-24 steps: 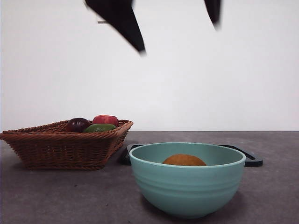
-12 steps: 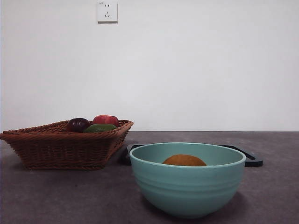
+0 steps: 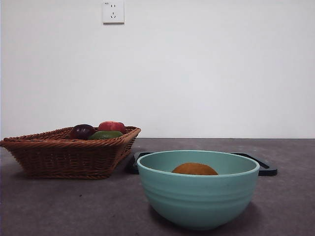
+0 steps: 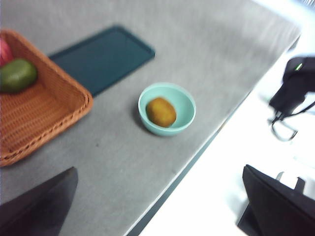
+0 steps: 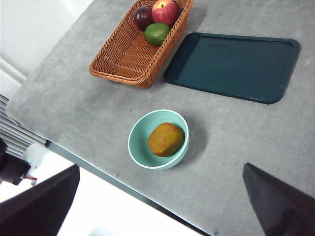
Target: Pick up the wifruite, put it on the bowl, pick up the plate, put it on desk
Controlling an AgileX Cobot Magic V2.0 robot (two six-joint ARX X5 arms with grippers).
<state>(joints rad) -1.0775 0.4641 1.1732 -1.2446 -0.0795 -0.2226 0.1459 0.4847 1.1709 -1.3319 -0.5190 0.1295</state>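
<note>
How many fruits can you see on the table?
4. The wifruite lies in the mint-green bowl. The dark purple fruit, the red apple and the green fruit sit together at one end of the wicker basket. None seems hidden.

From the front the bowl [image 3: 198,189] hides the lower wifruite [image 3: 195,169] and most of the tray [image 3: 266,168].

- Grey-brown tabletop [image 5: 231,132] — matte, wide, one long edge in both wrist views.
- Mint-green bowl [image 3: 198,194] sits directly on it, near that edge.
- Wicker basket [image 3: 69,152] rests toward the back, well apart from the bowl.
- Dark flat tray [image 5: 231,66] lies just beside the basket — behind the bowl in the front view.
</note>
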